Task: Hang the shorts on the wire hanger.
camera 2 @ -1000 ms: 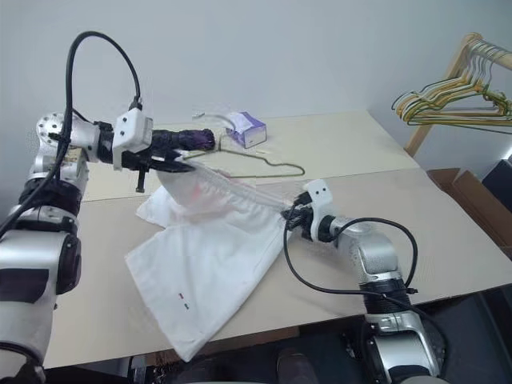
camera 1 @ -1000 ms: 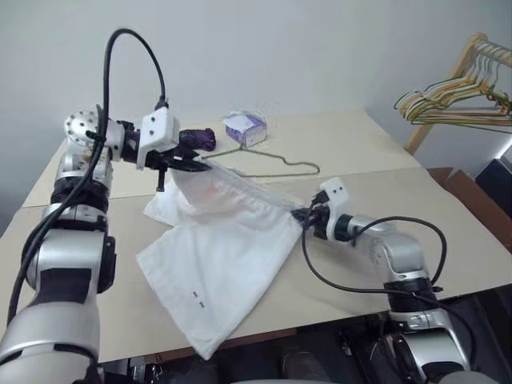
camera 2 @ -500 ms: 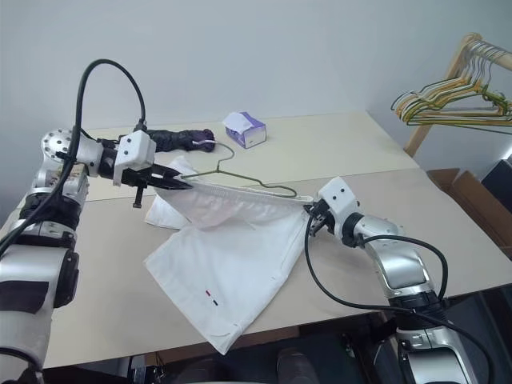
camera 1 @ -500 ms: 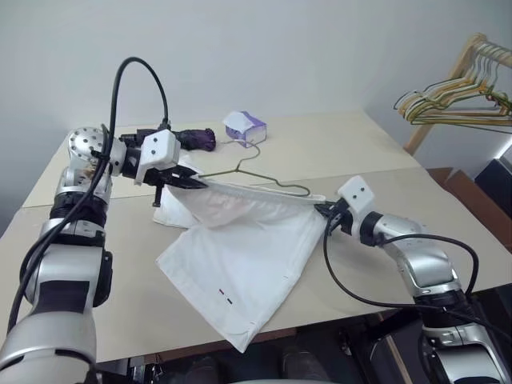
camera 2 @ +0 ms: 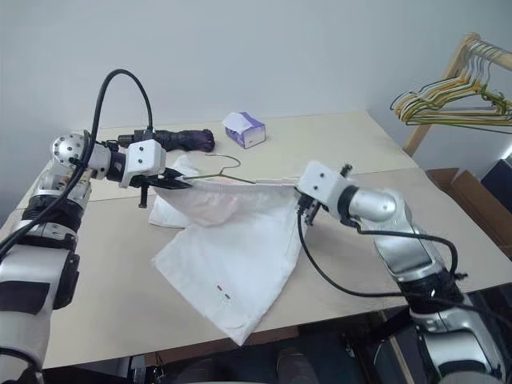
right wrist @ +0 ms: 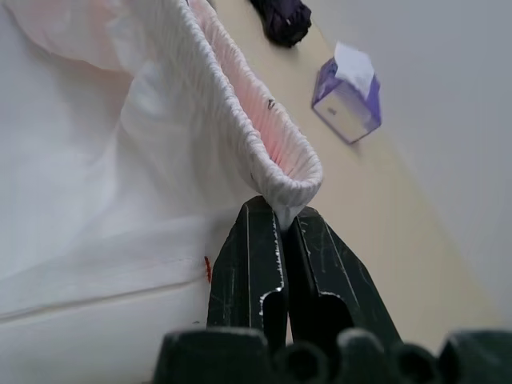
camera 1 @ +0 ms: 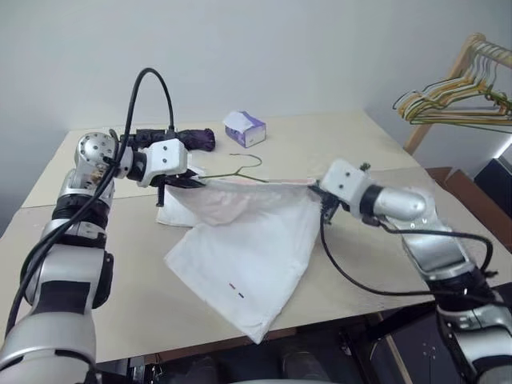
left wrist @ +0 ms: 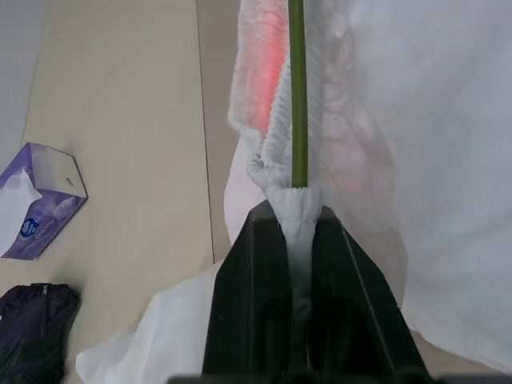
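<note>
White shorts [camera 1: 248, 248] stretched mid-frame by the waistband, left gripper [camera 1: 194, 181] clamped on one end (wire hanger [left wrist: 298, 96] alongside), right gripper [camera 1: 318, 192] clamped on the other.

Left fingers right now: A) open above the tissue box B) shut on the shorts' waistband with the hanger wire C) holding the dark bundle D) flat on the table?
B: the left wrist view shows the left gripper pinching the shorts waistband, the wire hanger running along it.
</note>
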Controlling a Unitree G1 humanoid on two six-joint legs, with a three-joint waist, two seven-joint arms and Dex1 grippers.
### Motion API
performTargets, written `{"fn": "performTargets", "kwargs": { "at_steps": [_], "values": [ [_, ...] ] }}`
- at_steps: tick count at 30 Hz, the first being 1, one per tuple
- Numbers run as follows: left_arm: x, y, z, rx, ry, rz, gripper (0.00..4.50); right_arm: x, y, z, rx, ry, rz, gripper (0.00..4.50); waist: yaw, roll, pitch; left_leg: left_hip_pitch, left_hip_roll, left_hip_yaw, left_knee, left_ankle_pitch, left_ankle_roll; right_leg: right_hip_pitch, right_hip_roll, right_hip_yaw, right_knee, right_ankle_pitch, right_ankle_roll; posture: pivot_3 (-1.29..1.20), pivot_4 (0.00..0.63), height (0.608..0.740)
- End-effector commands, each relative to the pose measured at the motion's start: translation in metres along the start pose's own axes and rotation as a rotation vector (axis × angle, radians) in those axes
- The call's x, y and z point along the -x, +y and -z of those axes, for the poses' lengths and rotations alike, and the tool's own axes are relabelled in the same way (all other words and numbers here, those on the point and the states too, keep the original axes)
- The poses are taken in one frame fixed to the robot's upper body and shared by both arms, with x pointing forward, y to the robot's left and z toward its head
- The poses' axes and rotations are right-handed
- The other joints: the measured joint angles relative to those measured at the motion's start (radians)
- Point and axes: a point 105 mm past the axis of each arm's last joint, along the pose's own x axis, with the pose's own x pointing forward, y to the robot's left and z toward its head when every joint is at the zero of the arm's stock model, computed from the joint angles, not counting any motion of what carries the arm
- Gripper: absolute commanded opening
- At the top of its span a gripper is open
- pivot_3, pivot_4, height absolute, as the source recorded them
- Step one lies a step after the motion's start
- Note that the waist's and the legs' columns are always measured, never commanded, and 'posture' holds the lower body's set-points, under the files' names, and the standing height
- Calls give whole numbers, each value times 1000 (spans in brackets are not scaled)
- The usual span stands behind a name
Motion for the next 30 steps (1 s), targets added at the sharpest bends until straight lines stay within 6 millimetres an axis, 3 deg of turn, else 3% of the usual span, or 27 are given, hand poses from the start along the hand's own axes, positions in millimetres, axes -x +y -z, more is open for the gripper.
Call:
{"fn": "performTargets", "kwargs": {
  "at_steps": [1, 5, 8, 11, 18, 24, 30],
  "values": [
    [7, 15, -13, -58, -10, -65, 0, 1, -12, -35, 204, -28, -14, 31, 1, 0, 0, 0, 0, 0, 0, 0, 0, 0, 0, 0, 0, 0, 0, -118, 0, 740],
    [8, 16, -13, -70, -12, -84, 0, -6, -11, -50, 283, -39, -40, 31, 5, 0, 0, -2, 0, 0, 1, 0, 1, 0, -1, -1, -1, 0, 0, -105, 0, 740],
    [11, 18, -22, -60, -69, -96, 0, -14, 1, -39, 325, 40, -113, 31, 8, 0, 0, -2, 0, 0, 2, 0, 1, 0, -1, -2, 0, 0, 0, -95, 0, 740],
    [14, 17, -28, -60, -108, -89, 0, -22, 1, -29, 322, 91, -94, 31, 8, 0, 0, -2, 0, 0, 2, 0, 1, 0, -1, -2, 0, 0, 0, -91, 0, 740],
    [9, 4, -19, -69, -63, -34, 0, -29, -9, -39, 260, 88, -9, 31, 3, 0, 0, -2, 0, -1, 2, 0, 1, -2, -1, -2, 3, 0, 0, -98, 0, 740],
    [5, 7, -14, -72, -13, -52, 0, -22, -9, -48, 243, 55, -21, 31, 5, 0, 0, -2, -1, -1, 2, 0, 1, -2, -1, -2, 4, 0, 0, -104, 0, 740],
    [2, 7, -14, -77, -18, -51, 0, -17, -13, -40, 251, 99, -2, 31, 3, 0, 0, -3, -1, -1, 2, 0, 1, -2, -2, -2, 4, 0, 0, -109, 0, 740]
  ]
}}
